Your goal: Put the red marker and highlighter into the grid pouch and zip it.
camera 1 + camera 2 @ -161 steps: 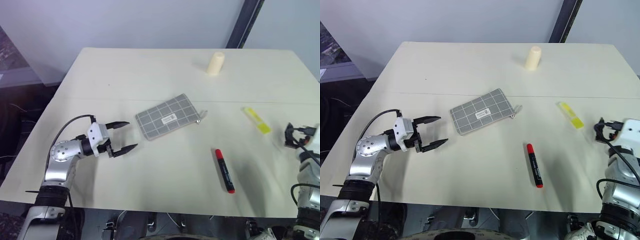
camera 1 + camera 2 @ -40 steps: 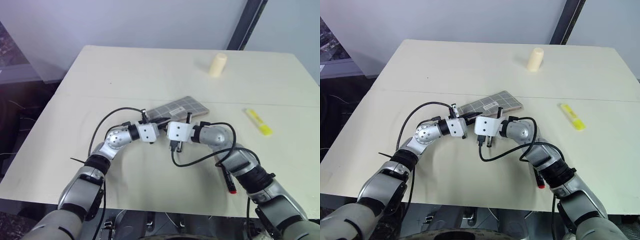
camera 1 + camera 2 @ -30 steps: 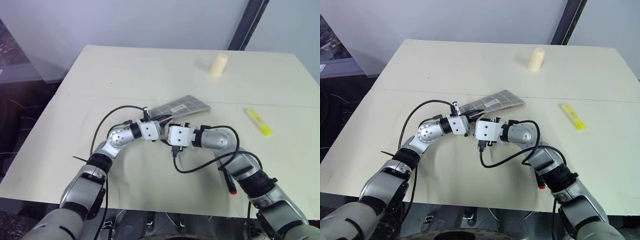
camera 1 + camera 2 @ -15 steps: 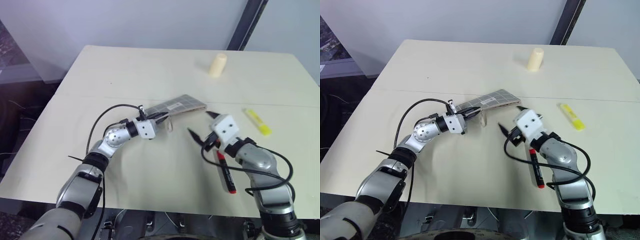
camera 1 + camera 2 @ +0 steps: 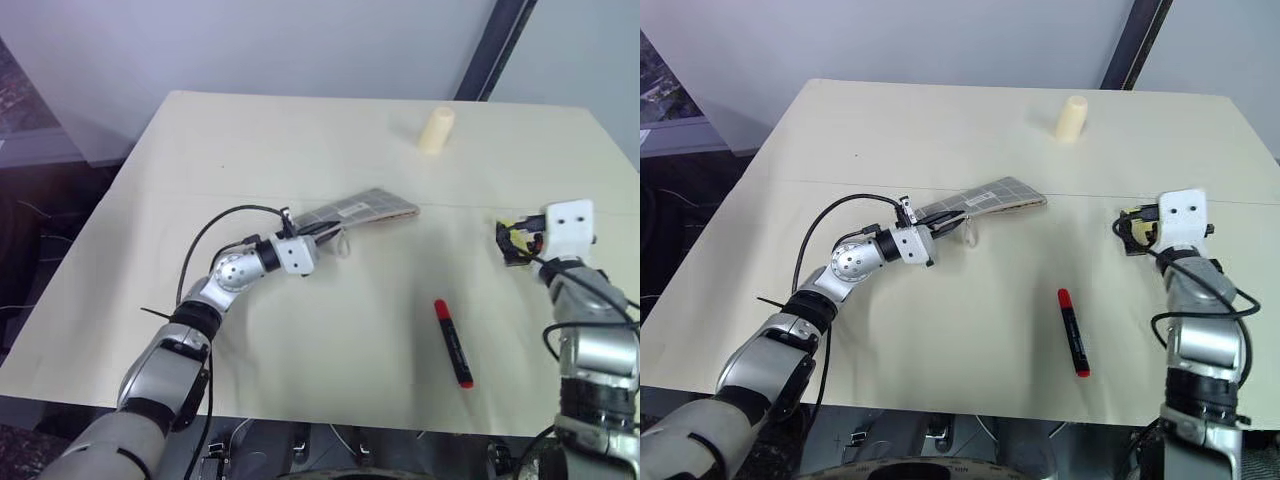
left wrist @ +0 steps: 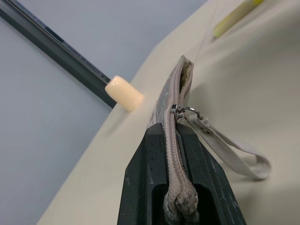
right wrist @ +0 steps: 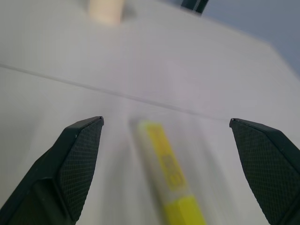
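Grid pouch [image 5: 362, 210] is seen at frame centre, held on edge off the table [image 5: 250, 150], one end pinched in the left gripper [image 6: 178, 136]. In the left wrist view the jaws are clamped tight on the zipper seam; beyond the metal pull the far end gapes, so the pouch is judged partly unzipped. A wrist strap dangles from the pull.

Change noted: a second ago the right gripper [image 7: 168, 140] was working at the pouch mouth beside the left; it has since been swung off to the right edge of the frame and its jaws spread wide. The unzipping step is judged finished and the first pick-up begun.

Highlighter [image 7: 164, 164] is lying flat on the table, centred between the wide-open right fingers, not yet touched. Nothing is held by the right.

Red marker [image 5: 452, 342] is lying untouched at lower centre-right, well apart from both grippers. A cream cylinder [image 5: 435, 129] is standing at upper centre-right.
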Robot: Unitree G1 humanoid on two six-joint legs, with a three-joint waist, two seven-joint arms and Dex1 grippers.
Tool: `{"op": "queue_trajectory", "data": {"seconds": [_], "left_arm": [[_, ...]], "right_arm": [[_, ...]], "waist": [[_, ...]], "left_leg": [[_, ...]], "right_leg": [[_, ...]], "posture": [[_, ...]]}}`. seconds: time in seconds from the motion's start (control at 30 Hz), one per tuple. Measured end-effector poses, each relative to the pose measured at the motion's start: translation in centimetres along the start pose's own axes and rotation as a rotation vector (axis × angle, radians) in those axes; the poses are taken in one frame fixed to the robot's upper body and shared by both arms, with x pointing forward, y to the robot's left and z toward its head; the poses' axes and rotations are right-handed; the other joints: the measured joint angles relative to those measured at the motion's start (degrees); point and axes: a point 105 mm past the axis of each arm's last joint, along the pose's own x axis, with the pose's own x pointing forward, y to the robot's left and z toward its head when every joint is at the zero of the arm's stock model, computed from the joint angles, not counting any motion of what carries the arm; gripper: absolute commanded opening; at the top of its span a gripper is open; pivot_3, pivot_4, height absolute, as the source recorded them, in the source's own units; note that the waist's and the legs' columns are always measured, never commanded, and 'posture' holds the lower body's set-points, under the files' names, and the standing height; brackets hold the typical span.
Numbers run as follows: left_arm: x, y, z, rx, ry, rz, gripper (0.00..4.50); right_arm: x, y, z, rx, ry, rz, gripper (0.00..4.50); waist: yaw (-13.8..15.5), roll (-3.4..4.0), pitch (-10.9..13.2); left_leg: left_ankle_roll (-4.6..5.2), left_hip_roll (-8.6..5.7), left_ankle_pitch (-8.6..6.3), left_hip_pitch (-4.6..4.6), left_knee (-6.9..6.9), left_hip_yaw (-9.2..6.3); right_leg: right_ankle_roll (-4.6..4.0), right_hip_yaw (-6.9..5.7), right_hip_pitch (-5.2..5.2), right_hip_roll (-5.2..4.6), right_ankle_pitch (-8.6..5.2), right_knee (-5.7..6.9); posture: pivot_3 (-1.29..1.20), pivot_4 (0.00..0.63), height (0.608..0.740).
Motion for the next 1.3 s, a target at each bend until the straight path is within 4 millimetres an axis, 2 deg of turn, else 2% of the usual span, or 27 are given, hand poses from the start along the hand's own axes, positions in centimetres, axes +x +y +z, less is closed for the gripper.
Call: {"op": "queue_trajectory", "data": {"seconds": [0.13, 0.23, 0.33, 0.4, 0.5, 0.53, 0.63, 0.77, 0.83, 0.9, 1.1, 1.3], "left_arm": [[-0.2, 0.1, -0.1, 0.005, 0.004, 0.000, 0.00], [-0.2, 0.2, 0.0, 0.009, 0.003, 0.001, 0.00], [-0.4, 0.1, 0.0, 0.009, 0.003, 0.001, 0.00], [-0.6, -0.2, -0.2, 0.000, 0.011, -0.001, 0.00], [-0.6, -0.3, -0.3, -0.003, 0.013, 0.000, 0.00], [-0.6, -0.3, -0.2, -0.004, 0.012, 0.001, 0.00], [-0.4, -0.2, -0.2, -0.016, 0.009, 0.006, 0.00], [0.0, 0.2, 0.1, -0.041, -0.007, 0.017, 0.00], [0.1, 0.4, 0.3, -0.042, -0.016, 0.011, 0.00], [0.2, 0.7, 0.5, -0.037, -0.024, 0.008, 0.00], [0.3, 0.9, 0.7, -0.047, -0.036, 0.005, 0.00], [0.4, 1.0, 1.0, -0.038, -0.051, -0.008, 0.00]], "right_arm": [[1.1, -1.5, -4.2, 0.110, 0.197, 0.068, 4.48], [1.8, -2.3, -4.6, 0.179, 0.227, 0.065, 4.48], [2.1, -3.3, -5.0, 0.250, 0.262, 0.044, 3.70], [2.0, -3.4, -4.9, 0.279, 0.269, 0.062, 2.84], [1.5, -3.5, -4.9, 0.273, 0.282, 0.086, 1.18], [1.2, -3.3, -4.9, 0.248, 0.278, 0.105, 0.85], [0.3, -1.6, -4.3, 0.180, 0.236, 0.214, 0.89], [-2.5, 5.0, 0.1, 0.026, 0.015, 0.549, 0.89], [-4.6, 8.0, 1.9, -0.030, -0.065, 0.689, 0.89], [-5.8, 10.1, 2.9, -0.064, -0.101, 0.773, 0.89], [-5.4, 11.5, 2.8, -0.104, -0.086, 0.758, 0.89], [-4.5, 11.7, 2.4, -0.118, -0.061, 0.741, 0.89]], "waist": [[-0.02, 0.01, 0.00], [-0.11, 0.02, 0.00], [-0.01, 0.01, 0.00], [0.07, 0.01, 0.00], [-0.02, 0.01, 0.00], [-0.01, 0.01, 0.00], [-0.01, 0.02, -0.01], [-0.19, 0.04, 0.00], [-0.01, 0.03, 0.00], [0.01, 0.02, 0.00], [0.05, 0.02, 0.00], [0.07, 0.03, -0.01]], "left_leg": [[0.07, 0.01, 0.04, -0.03, -0.05, 0.01], [0.02, 0.01, 0.00, -0.04, -0.02, 0.03], [0.01, 0.02, -0.01, -0.03, 0.01, 0.02], [0.02, 0.03, -0.01, -0.04, 0.01, 0.02], [0.05, 0.02, -0.03, -0.10, 0.00, 0.02], [0.06, 0.03, -0.04, -0.13, 0.00, 0.02], [0.07, 0.03, -0.04, -0.28, 0.00, 0.02], [0.09, 0.04, -0.02, -0.51, 0.07, 0.02], [0.05, 0.04, -0.04, -0.53, 0.13, -0.01], [0.05, 0.04, -0.04, -0.53, 0.22, -0.01], [0.14, 0.04, -0.09, -0.53, 0.22, 0.00], [0.25, 0.01, -0.17, -0.78, 0.18, 0.00]], "right_leg": [[0.00, 0.01, -0.02, -0.01, 0.00, -0.01], [0.00, 0.04, 0.01, -0.02, 0.00, -0.02], [-0.02, 0.03, 0.03, -0.03, -0.01, -0.03], [-0.02, 0.03, 0.03, -0.03, -0.01, -0.03], [-0.01, 0.03, 0.00, -0.03, -0.01, -0.09], [-0.01, 0.03, -0.02, -0.03, 0.00, -0.10], [0.01, 0.03, -0.17, -0.03, 0.00, -0.08], [0.10, 0.03, -0.42, -0.01, 0.05, 0.03], [0.12, 0.00, -0.40, -0.01, 0.06, 0.03], [0.13, 0.00, -0.33, -0.01, 0.07, -0.03], [0.29, 0.00, -0.25, -0.01, 0.33, -0.74], [0.36, 0.00, -0.31, -0.01, 0.38, -0.82]], "posture": [[0.00, 0.150, 0.740], [0.00, 0.150, 0.740], [0.00, 0.150, 0.740], [0.00, 0.150, 0.740], [0.00, 0.150, 0.740], [0.00, 0.150, 0.740], [0.00, 0.150, 0.740], [0.00, 0.150, 0.740], [0.00, 0.150, 0.740], [0.00, 0.150, 0.740], [0.00, 0.150, 0.740], [0.00, 0.150, 0.740]]}}
